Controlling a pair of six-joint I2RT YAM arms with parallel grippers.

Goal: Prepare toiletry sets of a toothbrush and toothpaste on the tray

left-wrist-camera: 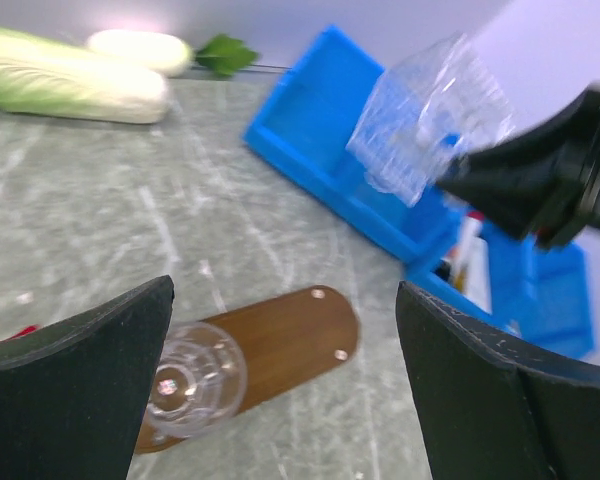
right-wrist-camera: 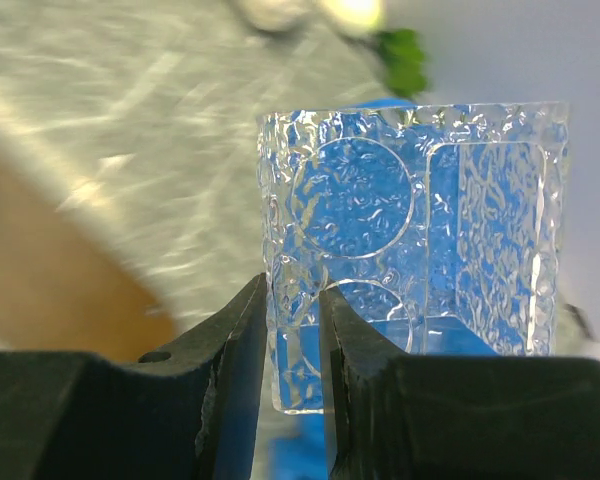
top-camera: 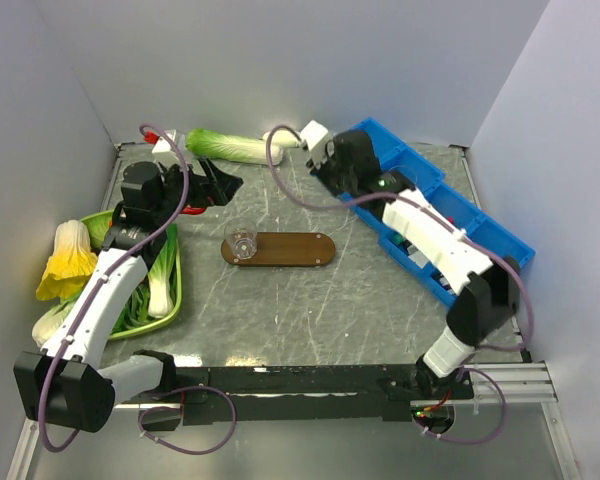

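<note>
The tray (top-camera: 290,250) lies flat on the tabletop (top-camera: 310,310), its long axis running left to right. A round clear cup (top-camera: 241,243) stands upright on the tray's left end.

The left end effector (top-camera: 218,190) hangs behind and to the left of the tray, off the board and apart from it. In its wrist view, the tray's left end (left-wrist-camera: 280,335) and the round clear cup (left-wrist-camera: 195,380) lie below, between its two fingers (left-wrist-camera: 70,400). Its jaws are spread wide, with nothing between them and nothing touching them.

The right end effector (top-camera: 325,150) is behind the tray's right half, well apart from it and raised off the tabletop. Its jaws are drawn close together and clamp one wall of a textured clear cup (right-wrist-camera: 410,230), a finger (right-wrist-camera: 230,360) on each side of that wall. From the left wrist view this textured clear cup (left-wrist-camera: 430,115) hangs tilted in the air beyond the tray's far end, in front of the blue bins (left-wrist-camera: 320,130), and touches nothing but the fingers.

The blue bins (top-camera: 500,245) run along the tray's right side and behind it. Something white and red shows inside one, too blurred to name. A green dish (top-camera: 177,290) of leafy vegetables sits to the left of the tray. A long pale cabbage (top-camera: 230,147) lies behind the tray at the back wall.
</note>
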